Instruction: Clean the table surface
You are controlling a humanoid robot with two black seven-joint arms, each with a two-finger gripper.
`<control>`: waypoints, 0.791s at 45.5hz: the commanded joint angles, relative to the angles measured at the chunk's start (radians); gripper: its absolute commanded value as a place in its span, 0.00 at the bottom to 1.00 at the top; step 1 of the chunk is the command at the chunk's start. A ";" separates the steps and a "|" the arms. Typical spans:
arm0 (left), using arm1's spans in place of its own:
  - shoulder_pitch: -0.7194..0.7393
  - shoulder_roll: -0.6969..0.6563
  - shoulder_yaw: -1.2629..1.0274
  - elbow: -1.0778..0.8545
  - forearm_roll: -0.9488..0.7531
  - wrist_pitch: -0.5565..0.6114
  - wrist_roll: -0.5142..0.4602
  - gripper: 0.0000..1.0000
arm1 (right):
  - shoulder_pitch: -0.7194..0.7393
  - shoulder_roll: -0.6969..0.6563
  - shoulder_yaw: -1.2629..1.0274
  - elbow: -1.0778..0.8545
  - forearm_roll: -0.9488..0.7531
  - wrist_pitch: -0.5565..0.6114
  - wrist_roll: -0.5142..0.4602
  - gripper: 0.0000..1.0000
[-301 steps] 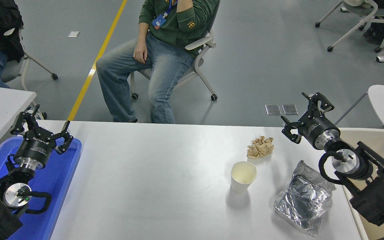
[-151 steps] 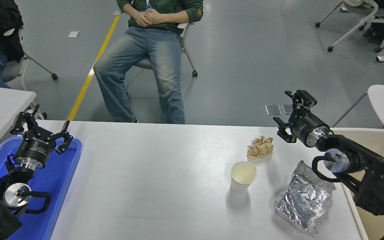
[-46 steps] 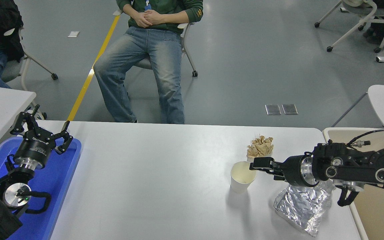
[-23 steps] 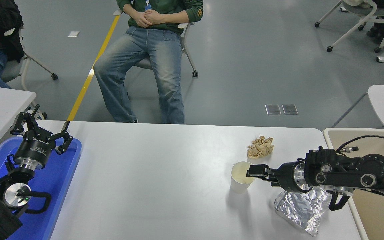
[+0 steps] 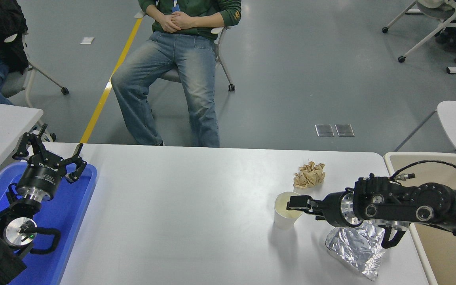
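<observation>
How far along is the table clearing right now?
Nothing looks cleared yet: the paper cup, the crumpled brown paper and the foil bag all sit on the table. In hand: the right gripper is at the cup's rim, grasp unclear. The left gripper is parked open over the blue tray. All three items remain.

foil bag (image 5: 355,250) partly hidden by right arm (image 5: 410,204), person (image 5: 176,59) cropped
</observation>
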 commanded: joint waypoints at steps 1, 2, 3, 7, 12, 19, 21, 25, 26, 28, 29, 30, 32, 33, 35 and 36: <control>0.000 0.001 0.000 0.000 0.000 0.000 0.000 1.00 | -0.002 0.020 -0.004 -0.029 -0.012 0.005 0.001 0.96; 0.000 0.001 -0.001 0.000 0.000 0.000 0.000 1.00 | -0.002 0.023 -0.004 -0.032 -0.014 0.006 -0.001 0.94; 0.000 0.001 -0.001 0.000 0.000 0.000 0.000 1.00 | -0.002 0.025 -0.005 -0.035 -0.014 0.008 -0.001 0.93; 0.000 0.001 -0.001 0.000 0.000 0.000 0.000 1.00 | -0.002 0.031 -0.005 -0.052 -0.015 0.011 -0.001 0.90; 0.000 0.001 -0.001 0.000 0.000 0.000 0.000 1.00 | -0.002 0.033 -0.008 -0.057 -0.020 0.014 -0.001 0.87; 0.000 0.001 -0.001 0.000 0.000 0.000 0.000 1.00 | -0.003 0.039 -0.010 -0.061 -0.069 0.020 -0.001 0.75; 0.000 0.001 0.000 0.000 0.000 0.000 0.000 1.00 | -0.003 0.039 -0.010 -0.066 -0.074 0.022 -0.001 0.71; 0.000 0.001 -0.001 0.000 0.000 0.000 0.000 1.00 | 0.000 0.039 -0.011 -0.067 -0.077 0.031 -0.001 0.62; 0.000 0.001 0.000 0.000 0.000 0.000 0.000 1.00 | 0.000 0.039 -0.013 -0.067 -0.077 0.037 -0.001 0.59; 0.000 0.001 0.000 0.000 0.000 0.000 0.000 1.00 | 0.003 0.039 -0.019 -0.069 -0.077 0.048 -0.001 0.53; 0.000 0.001 0.000 0.000 0.000 0.000 0.000 1.00 | 0.003 0.039 -0.020 -0.069 -0.077 0.049 -0.001 0.49; 0.000 0.001 -0.001 0.000 0.000 0.000 0.000 1.00 | 0.004 0.039 -0.022 -0.069 -0.077 0.052 -0.002 0.46; 0.000 0.001 -0.001 0.000 0.000 0.000 0.000 1.00 | 0.004 0.039 -0.024 -0.070 -0.077 0.056 -0.002 0.39; 0.000 0.001 0.000 0.000 0.000 0.000 0.000 1.00 | 0.006 0.039 -0.024 -0.070 -0.077 0.056 -0.002 0.36; 0.000 0.001 0.000 0.000 0.000 0.000 0.000 1.00 | 0.011 0.039 -0.024 -0.070 -0.077 0.062 -0.002 0.29; 0.000 0.001 0.000 0.000 0.000 0.000 0.000 1.00 | 0.011 0.039 -0.024 -0.070 -0.077 0.066 -0.002 0.24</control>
